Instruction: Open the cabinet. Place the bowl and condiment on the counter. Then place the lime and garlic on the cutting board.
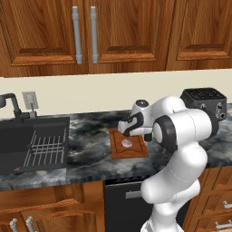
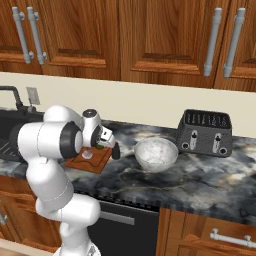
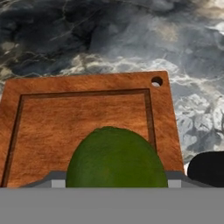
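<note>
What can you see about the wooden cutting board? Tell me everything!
The cutting board is a square slab of reddish-brown wood with a darker groove running round inside its rim and a small round hole in one corner. It lies flat on the marbled counter, between the sink and the bowl. A pale garlic rests on it. The gripper holds a green lime just above it, and a small black bottle stands beside its edge.

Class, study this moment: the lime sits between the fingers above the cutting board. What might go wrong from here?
1. The lime is round; released above the cutting board, it may roll off onto the counter.
2. The garlic already lies on the board; the lime may knock it.
3. The condiment stands beside the board's edge, so the gripper may tip it when withdrawing.
</note>
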Tool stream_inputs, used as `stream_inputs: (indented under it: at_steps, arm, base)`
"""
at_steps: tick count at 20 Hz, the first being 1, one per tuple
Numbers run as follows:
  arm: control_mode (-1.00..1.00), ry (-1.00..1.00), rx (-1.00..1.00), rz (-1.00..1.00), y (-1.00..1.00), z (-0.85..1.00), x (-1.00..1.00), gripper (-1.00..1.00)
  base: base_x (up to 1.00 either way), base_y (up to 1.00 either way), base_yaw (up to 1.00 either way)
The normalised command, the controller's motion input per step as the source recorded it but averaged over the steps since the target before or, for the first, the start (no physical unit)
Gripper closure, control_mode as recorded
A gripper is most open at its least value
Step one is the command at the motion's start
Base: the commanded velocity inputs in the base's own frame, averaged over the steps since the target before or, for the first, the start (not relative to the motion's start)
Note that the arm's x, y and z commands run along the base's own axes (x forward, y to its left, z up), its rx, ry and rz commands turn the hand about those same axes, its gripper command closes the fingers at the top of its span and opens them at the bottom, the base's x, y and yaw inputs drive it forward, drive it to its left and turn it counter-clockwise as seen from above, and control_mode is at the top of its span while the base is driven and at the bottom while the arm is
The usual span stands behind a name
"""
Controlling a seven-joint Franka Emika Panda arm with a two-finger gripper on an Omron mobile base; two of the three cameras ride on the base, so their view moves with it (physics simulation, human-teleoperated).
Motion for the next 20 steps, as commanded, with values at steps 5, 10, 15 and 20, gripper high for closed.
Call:
stream_inputs:
  at_steps: [5, 10, 15, 20]
  arm:
    - [-1.0, 0.0, 0.0, 0.0, 0.0, -0.19, 0.0, 1.0]
    - [-1.0, 0.0, 0.0, 0.0, 0.0, -0.26, 0.0, -1.0]
    - [-1.0, -0.01, 0.02, 0.0, 0.0, -0.08, -0.03, -1.0]
    - [-1.0, -0.03, 0.02, 0.0, -0.02, 0.0, -0.37, -1.0]
  base:
    - [0.0, 0.0, 0.0]
    - [0.0, 0.0, 0.0]
    - [0.0, 0.0, 0.0]
    - [0.0, 0.0, 0.0]
